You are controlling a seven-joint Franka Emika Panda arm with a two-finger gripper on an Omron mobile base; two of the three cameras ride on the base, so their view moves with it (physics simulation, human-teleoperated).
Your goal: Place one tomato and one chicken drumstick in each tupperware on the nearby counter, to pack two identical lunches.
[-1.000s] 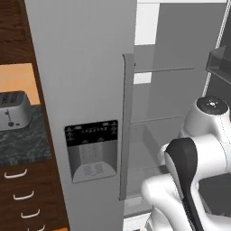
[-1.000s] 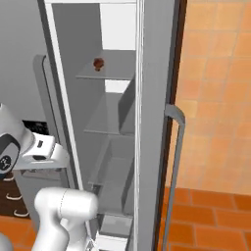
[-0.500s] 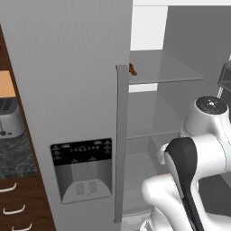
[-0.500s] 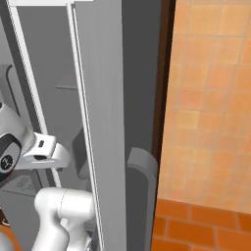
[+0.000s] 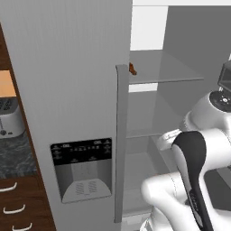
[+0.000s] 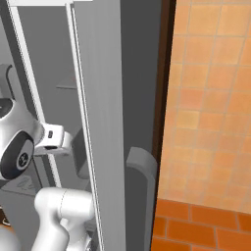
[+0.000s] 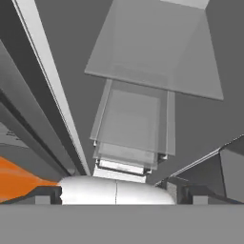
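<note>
Both base views slid rightward earlier on, when the base drove closer to the open fridge; the things themselves have not moved. At far left the toaster (image 5: 8,118) on the marbled surface (image 5: 16,155) is now almost out of frame. The dispenser door (image 5: 81,168) has grown larger, and right of its handle (image 5: 121,135) a small brown item (image 5: 132,68) (probably a drumstick, too small to confirm) sits on a glass shelf (image 5: 164,72). The end effector's jaws stand released, grasping nothing. No tomato or tupperware has been reached, so packing has yet to begin.
</note>
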